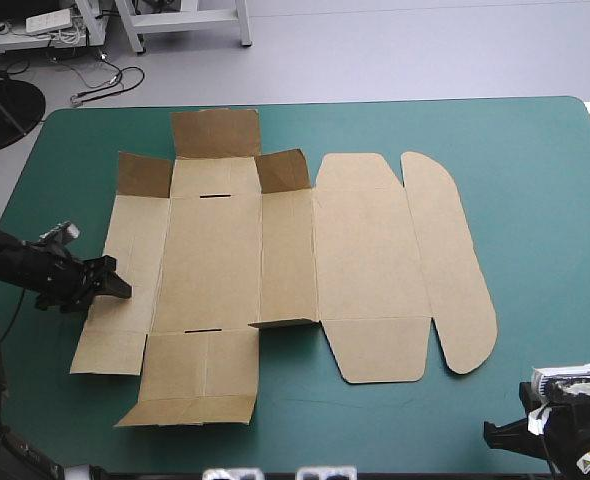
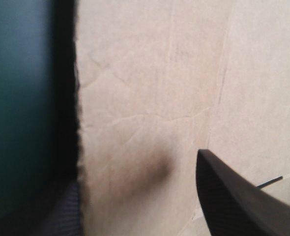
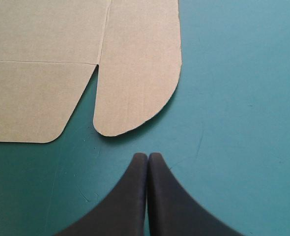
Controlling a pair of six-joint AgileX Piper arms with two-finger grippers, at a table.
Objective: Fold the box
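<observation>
The brown box [image 1: 275, 260] lies as a cut sheet on the teal-green cover, mostly flat. Three short flaps [image 1: 215, 132] at its far side stand tilted up, and a small one [image 1: 283, 323] is raised near the middle. My left gripper [image 1: 118, 288] sits at the sheet's left edge. In the left wrist view this gripper [image 2: 135, 169] is open: one black finger [image 2: 233, 201] is over the board [image 2: 150, 88], the other [image 2: 64, 211] lies at the board's edge. My right gripper [image 3: 147, 156] is shut and holds nothing, just short of the rounded lid flap [image 3: 135, 73]. In the high view it [image 1: 489, 431] is near the front right corner.
Bare teal-green cover [image 1: 545, 200] stretches to the right of the box and along the front edge. The table's left edge runs close behind the left arm [image 1: 15, 265].
</observation>
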